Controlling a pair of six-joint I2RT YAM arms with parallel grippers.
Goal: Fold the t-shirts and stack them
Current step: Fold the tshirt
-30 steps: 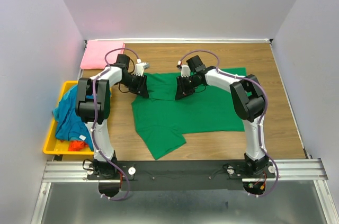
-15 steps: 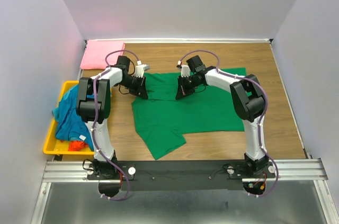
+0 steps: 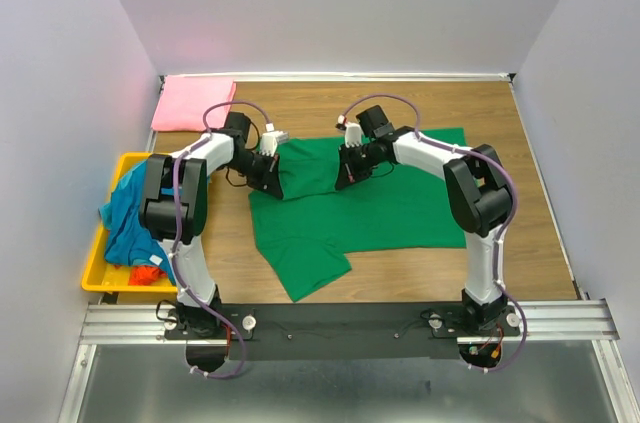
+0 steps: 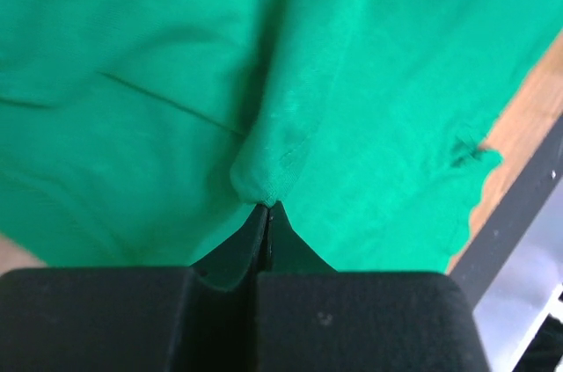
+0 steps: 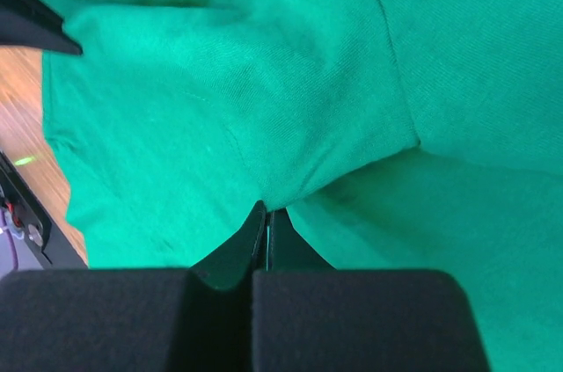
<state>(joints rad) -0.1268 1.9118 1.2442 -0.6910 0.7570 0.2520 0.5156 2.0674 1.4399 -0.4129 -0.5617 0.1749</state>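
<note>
A bright green t-shirt (image 3: 400, 205) lies spread on the wooden table, one sleeve trailing toward the near edge. My left gripper (image 3: 268, 181) is shut on a pinch of its cloth (image 4: 268, 180) at the shirt's left upper edge. My right gripper (image 3: 346, 178) is shut on another fold of the green cloth (image 5: 290, 180) near the shirt's top middle. A pink t-shirt (image 3: 193, 104) lies folded flat at the far left corner. A teal-blue t-shirt (image 3: 128, 213) is heaped in the yellow bin (image 3: 96, 278), with a bit of an orange-red one (image 3: 150, 272) under it.
White walls close in the table on three sides. The yellow bin sits off the table's left edge. Bare wood (image 3: 520, 123) shows right of and behind the green shirt. A black rail (image 3: 350, 318) with both arm bases runs along the near edge.
Both grippers have closed on the green shirt's upper edge. The left one has shifted slightly nearer, drawing the cloth with it; the right one has barely moved.
</note>
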